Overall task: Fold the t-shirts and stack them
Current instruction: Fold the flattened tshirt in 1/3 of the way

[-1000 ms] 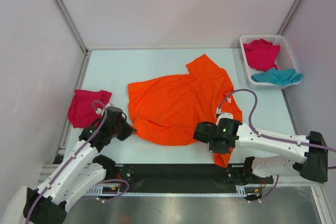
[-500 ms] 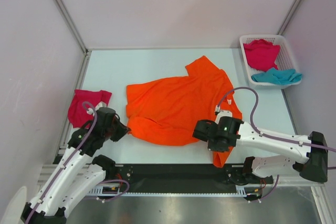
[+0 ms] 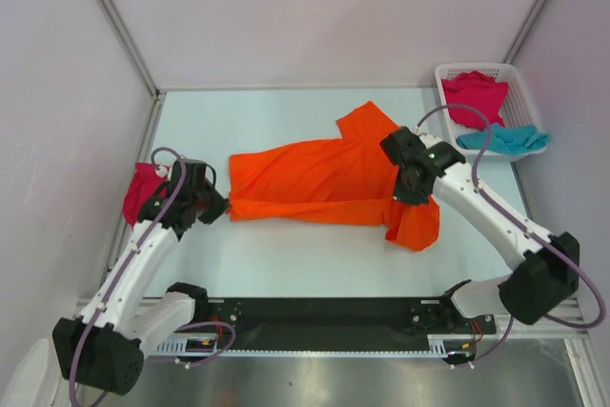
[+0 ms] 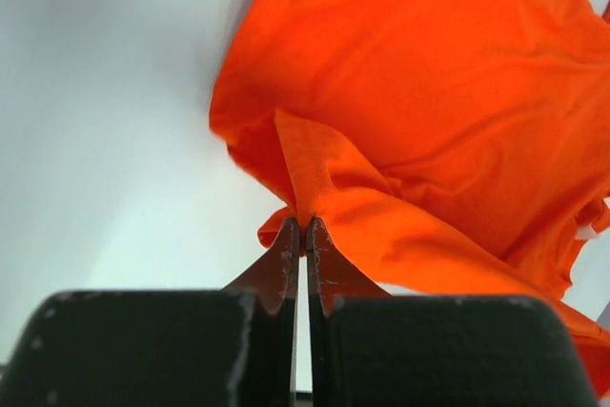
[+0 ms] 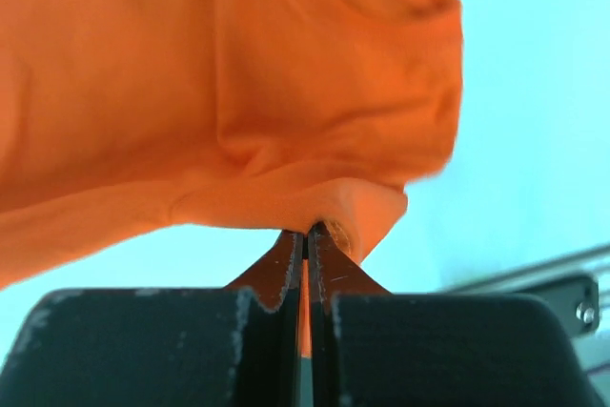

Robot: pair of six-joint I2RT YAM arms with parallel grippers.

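Pale table (image 3: 286, 250) — one orange t-shirt (image 3: 315, 173), two magenta t-shirts (image 3: 138, 202) (image 3: 474, 97), one teal t-shirt (image 3: 505, 138)

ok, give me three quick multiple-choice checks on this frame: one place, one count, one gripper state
1. Where on the table does the white basket stand?
A. near left corner
B. centre
C. far right corner

2. How many t-shirts lie in the basket?
A. one
B. two
C. four

3. What is the left gripper doing?
A. shut on an edge of the orange t-shirt
B. open over bare table
C. shut on the basket rim

Key:
1 C: in the top view the basket sits at the far edge on the right, away from the arm bases.
2 B: it holds one magenta t-shirt and one teal t-shirt.
3 A: the left wrist view shows the jaws closed with orange cloth pinched between them.
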